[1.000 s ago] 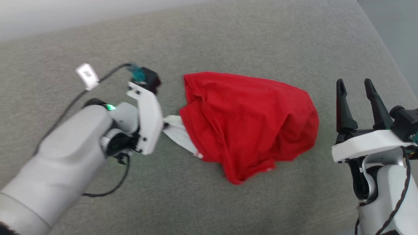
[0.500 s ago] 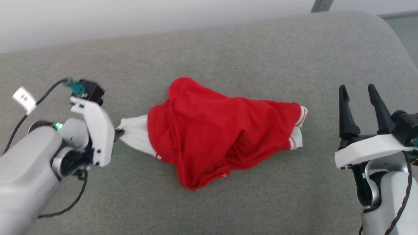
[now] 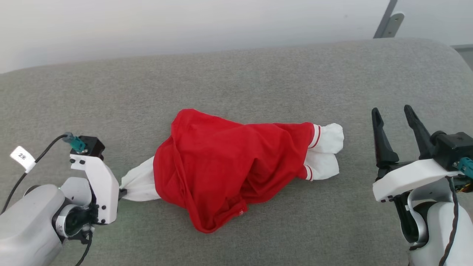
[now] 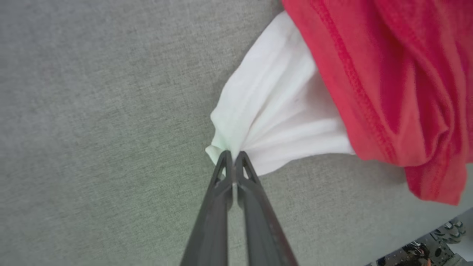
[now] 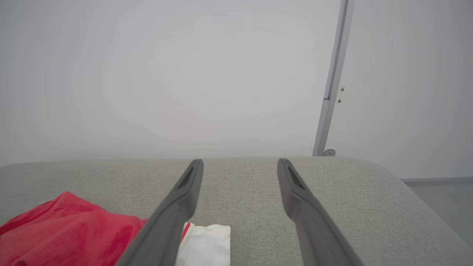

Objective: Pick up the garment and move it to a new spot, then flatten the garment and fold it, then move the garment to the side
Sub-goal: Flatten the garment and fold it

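The garment (image 3: 229,166), a red T-shirt with white sleeves and striped bands, lies crumpled in the middle of the grey cushioned surface (image 3: 236,85). My left gripper (image 3: 123,191) sits at its left end, shut on the tip of one white sleeve (image 3: 138,183), which is pulled taut into a point. In the left wrist view the garment (image 4: 388,85) is at the right and the sleeve (image 4: 281,111) bunches at the closed left gripper (image 4: 232,153). The other white sleeve (image 3: 327,149) lies at the shirt's right end. My right gripper (image 3: 392,112) stands open to the right of it, apart from the cloth.
The grey surface ends at a pale wall (image 3: 184,26) behind, with a metal post (image 5: 332,77) at the back right. Its rounded right edge (image 3: 458,59) drops to the floor. In the right wrist view the garment (image 5: 66,229) lies low left of the open fingers (image 5: 292,184).
My left gripper has dragged the garment leftward and nearer by the white sleeve, stretching it out so the right sleeve now shows. The head camera has tilted up. The right gripper stays open.
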`<state>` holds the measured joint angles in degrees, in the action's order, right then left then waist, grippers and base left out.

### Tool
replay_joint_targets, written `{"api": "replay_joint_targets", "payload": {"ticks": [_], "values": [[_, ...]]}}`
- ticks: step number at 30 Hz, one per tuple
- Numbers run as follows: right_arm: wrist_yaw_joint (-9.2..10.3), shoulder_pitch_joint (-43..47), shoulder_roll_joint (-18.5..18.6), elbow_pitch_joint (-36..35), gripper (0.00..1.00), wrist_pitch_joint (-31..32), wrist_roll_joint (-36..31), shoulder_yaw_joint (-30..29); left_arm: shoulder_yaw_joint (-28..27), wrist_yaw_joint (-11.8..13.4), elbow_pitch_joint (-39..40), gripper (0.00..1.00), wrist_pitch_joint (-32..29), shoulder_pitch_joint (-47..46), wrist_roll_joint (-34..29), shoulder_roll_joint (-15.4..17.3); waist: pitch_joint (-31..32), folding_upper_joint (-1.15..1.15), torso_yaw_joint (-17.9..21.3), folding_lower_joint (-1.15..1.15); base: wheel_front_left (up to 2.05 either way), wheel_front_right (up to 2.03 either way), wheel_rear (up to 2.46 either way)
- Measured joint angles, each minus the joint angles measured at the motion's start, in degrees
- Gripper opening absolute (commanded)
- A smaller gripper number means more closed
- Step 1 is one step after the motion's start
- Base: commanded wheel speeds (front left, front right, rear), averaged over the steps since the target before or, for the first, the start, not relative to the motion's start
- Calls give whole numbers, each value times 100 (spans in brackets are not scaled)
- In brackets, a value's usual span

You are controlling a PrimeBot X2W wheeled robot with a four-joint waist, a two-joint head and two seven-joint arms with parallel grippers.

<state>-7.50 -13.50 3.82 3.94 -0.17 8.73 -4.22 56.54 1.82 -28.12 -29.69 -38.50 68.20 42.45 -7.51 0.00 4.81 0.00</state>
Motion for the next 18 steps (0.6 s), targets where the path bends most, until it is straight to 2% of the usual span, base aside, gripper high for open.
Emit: {"api": "replay_joint_targets", "payload": {"ticks": [1,2,3,10,14,18], "values": [[0,2,-2,-16,100,3,11,7,-23,19,8,15,47,12,16,3,1,0,-25,0,0,0,0],[0,2,2,-30,100,16,12,13,-42,21,29,47,111,10,11,5,-1,0,-47,0,0,0,0],[0,3,2,-37,100,22,12,19,-70,43,46,100,144,10,9,2,-3,0,-71,0,0,0,0],[0,7,4,-124,100,40,11,29,-221,229,452,100,76,-264,31,69,10,0,-171,0,0,0,0],[0,15,4,-144,100,9,10,16,-283,491,907,100,-250,-492,81,37,46,0,-169,0,0,0,0],[0,21,0,-137,100,-3,3,21,-185,829,1370,100,-793,-635,257,-174,85,0,-133,0,0,0,0]]}}
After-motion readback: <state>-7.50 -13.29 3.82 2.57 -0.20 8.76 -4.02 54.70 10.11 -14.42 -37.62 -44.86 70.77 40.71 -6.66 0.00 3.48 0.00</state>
